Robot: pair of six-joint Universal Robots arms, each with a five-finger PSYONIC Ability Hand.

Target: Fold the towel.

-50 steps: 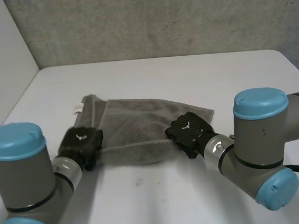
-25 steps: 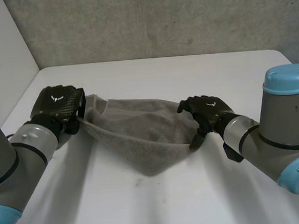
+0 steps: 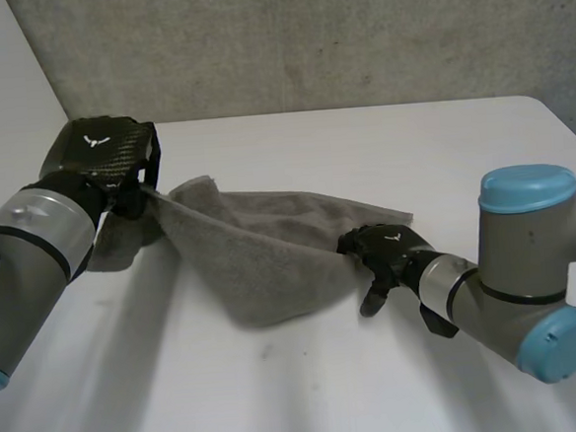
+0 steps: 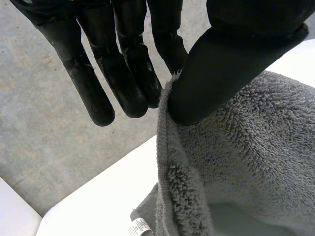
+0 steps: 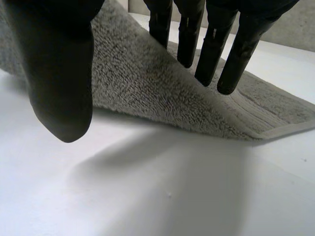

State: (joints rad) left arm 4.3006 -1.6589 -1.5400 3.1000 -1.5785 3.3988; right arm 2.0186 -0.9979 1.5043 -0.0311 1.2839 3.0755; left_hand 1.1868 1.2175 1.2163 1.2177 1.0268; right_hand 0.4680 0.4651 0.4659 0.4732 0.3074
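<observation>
The grey towel (image 3: 261, 252) is stretched slantwise over the white table (image 3: 362, 142). My left hand (image 3: 102, 168) holds its left corner up in the air, at the back left. In the left wrist view the left hand (image 4: 221, 64) pinches the towel's edge (image 4: 170, 147) between thumb and fingers, and a white label (image 4: 139, 227) hangs lower down. My right hand (image 3: 381, 251) is low by the towel's right edge, open. In the right wrist view its thumb (image 5: 61, 73) and straight fingers (image 5: 211, 49) stand apart, with the towel (image 5: 162, 93) lying just beyond the fingertips.
A grey wall (image 3: 305, 37) runs along the table's far edge. A white side wall (image 3: 4, 117) stands at the left. The table's right edge (image 3: 568, 122) is at the far right. Bare table (image 3: 281, 394) lies in front of the towel.
My right hand has opened and let the towel go, then sunk toward the table. My left hand has carried its corner higher and farther back left. The towel's right end has dropped.
</observation>
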